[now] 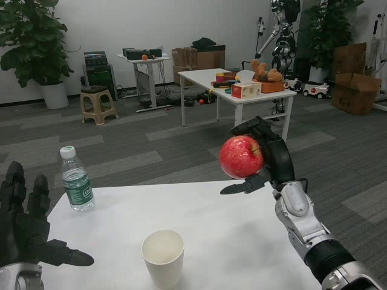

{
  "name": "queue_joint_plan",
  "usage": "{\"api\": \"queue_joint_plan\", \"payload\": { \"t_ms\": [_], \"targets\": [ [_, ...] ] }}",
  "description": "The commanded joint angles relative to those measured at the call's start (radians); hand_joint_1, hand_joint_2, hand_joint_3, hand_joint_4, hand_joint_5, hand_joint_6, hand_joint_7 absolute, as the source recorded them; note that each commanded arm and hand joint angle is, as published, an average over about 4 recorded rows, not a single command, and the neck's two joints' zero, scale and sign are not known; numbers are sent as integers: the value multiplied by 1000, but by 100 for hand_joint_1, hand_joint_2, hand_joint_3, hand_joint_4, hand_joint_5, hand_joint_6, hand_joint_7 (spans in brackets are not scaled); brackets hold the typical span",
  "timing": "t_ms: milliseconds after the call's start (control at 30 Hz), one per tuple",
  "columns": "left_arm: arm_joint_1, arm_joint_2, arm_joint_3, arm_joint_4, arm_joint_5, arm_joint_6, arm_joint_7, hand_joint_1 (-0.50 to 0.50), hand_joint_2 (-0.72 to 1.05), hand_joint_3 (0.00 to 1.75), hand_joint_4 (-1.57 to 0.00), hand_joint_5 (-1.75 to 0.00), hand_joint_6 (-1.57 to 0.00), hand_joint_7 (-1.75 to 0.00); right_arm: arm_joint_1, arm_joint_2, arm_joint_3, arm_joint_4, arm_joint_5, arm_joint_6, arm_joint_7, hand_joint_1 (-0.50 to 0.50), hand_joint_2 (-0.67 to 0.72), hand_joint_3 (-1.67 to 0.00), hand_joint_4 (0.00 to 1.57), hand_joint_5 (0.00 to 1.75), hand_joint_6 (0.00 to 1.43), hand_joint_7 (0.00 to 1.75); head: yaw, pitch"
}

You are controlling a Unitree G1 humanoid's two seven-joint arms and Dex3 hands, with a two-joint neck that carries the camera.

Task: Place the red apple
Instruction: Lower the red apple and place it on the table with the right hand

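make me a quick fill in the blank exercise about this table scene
1. The right hand holds the red apple ____ the table, not resting on it.
2. The paper cup stands upright and looks ____ inside.
3. The water bottle has a ____ cap.
4. The left hand holds ____.

Missing words: above; empty; white; nothing

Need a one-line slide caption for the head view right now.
Right hand holds the red apple above the white table, left hand open beside a paper cup and water bottle.
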State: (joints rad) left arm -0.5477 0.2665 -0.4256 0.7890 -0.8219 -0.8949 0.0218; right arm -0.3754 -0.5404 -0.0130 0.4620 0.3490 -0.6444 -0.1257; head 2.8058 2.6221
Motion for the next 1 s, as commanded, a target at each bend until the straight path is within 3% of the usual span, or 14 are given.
{"api": "queue_joint_plan", "payload": {
  "t_ms": [33,600,867,1000],
  "targets": [
    [-21,0,0,4,-8,-1,-2,-43,-55,7,-20,-10,0,0,15,-10,-5,-14,7,-3,-8,-17,-41,-32,46,162,43,152,-2,-3],
    [-30,0,-2,9,-13,-2,-2,-43,-55,4,-19,-10,0,0,110,5,-61,-24,5,-3,-8,-17,-41,-32,43,165,40,154,-17,-20],
    [-33,0,-7,20,-15,-1,-2,-43,-55,9,-19,-10,0,0,186,8,-61,-12,3,-1,-8,-17,-41,-32,43,165,40,154,-31,-34],
    [-38,0,-14,29,-18,-2,-2,-43,-55,2,-19,-10,0,0,212,8,-41,23,1,-1,-7,-17,-43,-32,41,165,39,148,-41,-38]
  ]
}}
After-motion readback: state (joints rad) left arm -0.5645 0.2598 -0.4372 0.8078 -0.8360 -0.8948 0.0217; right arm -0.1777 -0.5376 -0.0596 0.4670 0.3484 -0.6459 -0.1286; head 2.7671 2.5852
